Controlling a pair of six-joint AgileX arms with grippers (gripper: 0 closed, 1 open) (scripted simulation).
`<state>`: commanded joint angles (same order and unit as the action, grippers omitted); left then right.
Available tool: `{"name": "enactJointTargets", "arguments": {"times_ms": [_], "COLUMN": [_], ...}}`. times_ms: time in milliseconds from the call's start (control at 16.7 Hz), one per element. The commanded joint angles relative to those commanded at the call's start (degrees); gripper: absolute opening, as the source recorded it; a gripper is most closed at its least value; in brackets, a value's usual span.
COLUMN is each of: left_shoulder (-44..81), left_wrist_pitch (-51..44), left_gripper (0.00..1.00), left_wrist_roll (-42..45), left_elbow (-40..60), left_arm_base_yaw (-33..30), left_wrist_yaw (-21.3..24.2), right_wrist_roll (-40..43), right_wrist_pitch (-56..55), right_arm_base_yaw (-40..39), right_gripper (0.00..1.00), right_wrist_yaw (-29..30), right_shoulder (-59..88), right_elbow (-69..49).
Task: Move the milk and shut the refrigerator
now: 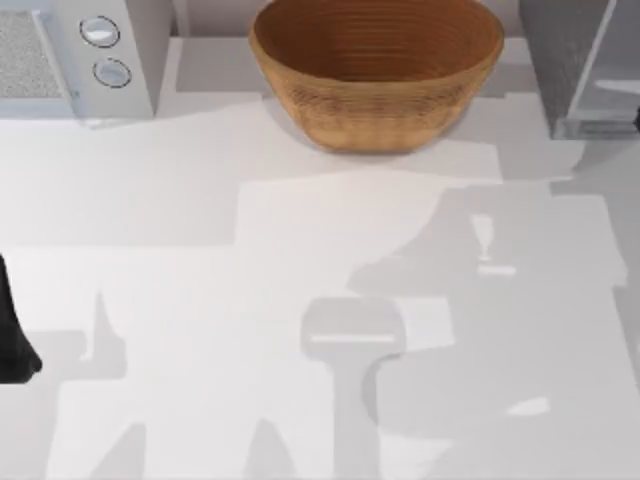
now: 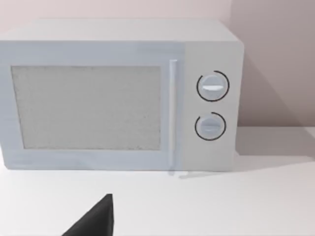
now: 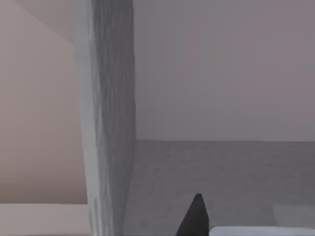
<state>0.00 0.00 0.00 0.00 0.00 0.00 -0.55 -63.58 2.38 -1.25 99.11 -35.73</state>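
looking down from the top view, the tabletop (image 1: 200, 300) carries a large woven brown basket (image 1: 375, 70) at the middle of its far edge, a light-grey microwave (image 1: 70, 55) in the far left corner, and the refrigerator (image 1: 580, 65) in the far right corner, its pale door panel standing off the dark speckled body, so it reads as not yet shut. the left arm (image 1: 12, 335) sits parked at the left edge of the tabletop, apparently idle; its wrist view faces the microwave front (image 2: 118, 98) with two round knobs and a mesh window, and a dark fingertip (image 2: 96, 219) juts in low, too little to tell how far that gripper is spread. in the right wrist view the speckled edge of a refrigerator wall or door (image 3: 108, 113) rises close by, with a grey inner floor beyond, which suggests the right arm is reaching at the cabinet, probably to deal with the milk or the door. one dark fingertip (image 3: 194, 219) shows beside a pale sliver; whether that gripper holds anything i cannot tell. i cannot place the milk, so no lettering on it can be read, nor any brand elsewhere.
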Motion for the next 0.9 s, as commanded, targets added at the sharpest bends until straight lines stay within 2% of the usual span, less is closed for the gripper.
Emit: {"name": "enactJointTargets", "arguments": {"times_ms": [480, 660, 900], "left_shoulder": [0.00, 0.00, 0.00], "left_wrist_pitch": [0.00, 0.00, 0.00], "left_gripper": [1.00, 1.00, 1.00], "left_wrist_roll": [0.00, 0.00, 0.00], "left_elbow": [0.00, 0.00, 0.00], "left_arm_base_yaw": [0.00, 0.00, 0.00], "left_wrist_yaw": [0.00, 0.00, 0.00], "right_wrist_roll": [0.21, 0.22, 0.22], "right_wrist_pitch": [4.19, 5.46, 5.63], "right_arm_base_yaw": [7.56, 9.15, 9.35], "right_gripper": [0.00, 0.00, 0.00], "right_wrist_yaw": [-8.01, -9.77, -10.00], "right_shoulder": [26.77, 31.92, 32.54], "right_elbow": [-29.96, -35.33, -35.96]}}
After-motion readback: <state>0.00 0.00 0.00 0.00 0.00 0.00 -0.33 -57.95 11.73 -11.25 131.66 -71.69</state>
